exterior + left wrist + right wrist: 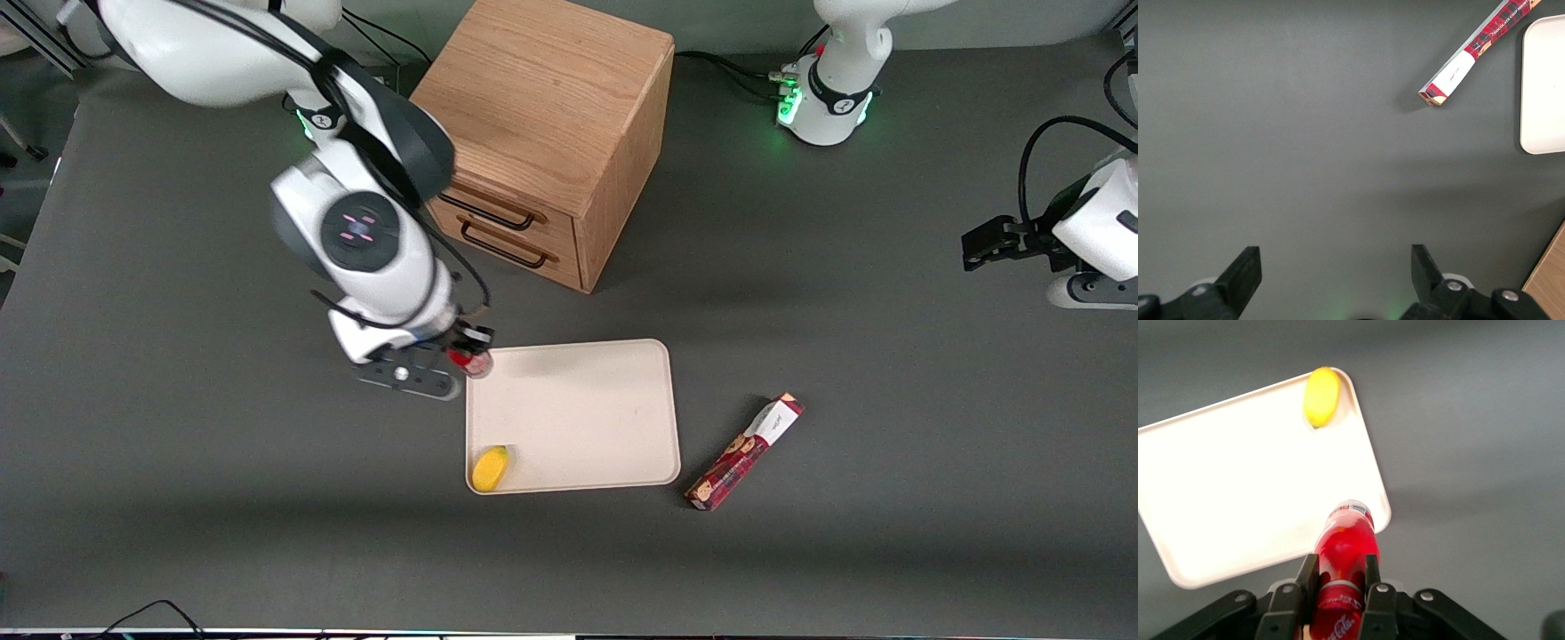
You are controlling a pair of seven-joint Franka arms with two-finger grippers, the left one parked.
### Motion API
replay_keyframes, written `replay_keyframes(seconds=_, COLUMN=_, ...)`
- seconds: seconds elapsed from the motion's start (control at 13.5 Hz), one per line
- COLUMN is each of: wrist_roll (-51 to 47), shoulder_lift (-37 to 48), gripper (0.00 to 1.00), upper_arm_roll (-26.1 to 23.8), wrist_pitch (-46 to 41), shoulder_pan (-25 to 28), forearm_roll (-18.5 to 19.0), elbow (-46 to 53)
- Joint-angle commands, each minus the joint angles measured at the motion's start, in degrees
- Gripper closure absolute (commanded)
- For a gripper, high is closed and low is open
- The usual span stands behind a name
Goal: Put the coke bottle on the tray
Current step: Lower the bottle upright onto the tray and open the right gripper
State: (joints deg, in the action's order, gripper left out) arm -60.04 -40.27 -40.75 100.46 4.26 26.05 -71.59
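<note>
Lying nearest the front camera, a yellow lemon-like object (pixel 490 468) sits in one corner of the cream tray (pixel 587 418), with a long dark-red cookie box (pixel 745 452) on the table beside the tray, toward the parked arm's end. Farther back, the gripper (pixel 1341 577) is clamped on the coke bottle (pixel 1346 550), carried above the tray's corner nearest the wooden drawer cabinet (pixel 551 133). The bottle hangs close to the tray's rim, and it isn't clear whether it is fully over the flat floor. If it isn't, a bottle released here could land on the rim, tip, and roll onto the table. It is slim and narrow-based, so even a slightly tilted set-down could topple it.
</note>
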Motion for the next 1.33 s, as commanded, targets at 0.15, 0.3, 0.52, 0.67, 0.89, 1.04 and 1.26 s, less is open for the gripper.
replay_keyframes(seconds=0.15, wrist_roll=-7.61, shoulder_lift=-2.34, gripper=0.98, upper_arm_roll=-0.47, wrist_pitch=10.18, shoulder_pan=-1.27, forearm_roll=6.10, elbow=-7.15)
replay_keyframes(seconds=0.3, wrist_roll=-9.65, shoulder_lift=-4.02, gripper=0.98, upper_arm_roll=-0.47, wrist_pitch=10.80, shoulder_pan=-1.18, forearm_roll=8.75, elbow=-7.34)
replay_keyframes(seconds=0.52, wrist_roll=-9.83, shoulder_lift=-4.82, gripper=0.46, upper_arm_roll=-0.47, wrist_pitch=11.42, shoulder_pan=-1.18, forearm_roll=9.11, elbow=-7.25)
replay_keyframes(seconds=0.67, wrist_roll=-8.87, shoulder_lift=-3.77, gripper=0.00, upper_arm_roll=-0.91, wrist_pitch=10.20, shoulder_pan=-1.79, forearm_roll=8.67, elbow=-5.68)
replay_keyframes(seconds=0.89, wrist_roll=-4.50, shoulder_lift=2.97, gripper=0.00, upper_arm_roll=-2.84, wrist_pitch=-0.40, shoulder_pan=-2.15, forearm_roll=8.15, elbow=-1.63)
replay_keyframes(seconds=1.04, wrist_roll=7.16, shoulder_lift=10.70, gripper=0.00, upper_arm_roll=-3.64, wrist_pitch=-9.54, shoulder_pan=-4.86, forearm_roll=1.86, elbow=0.82)
replay_keyframes(seconds=1.26, wrist_roll=29.56, shoulder_lift=24.93, gripper=0.00, upper_arm_roll=9.66, wrist_pitch=-20.99, shoulder_pan=-6.98, forearm_roll=-14.21, elbow=1.63)
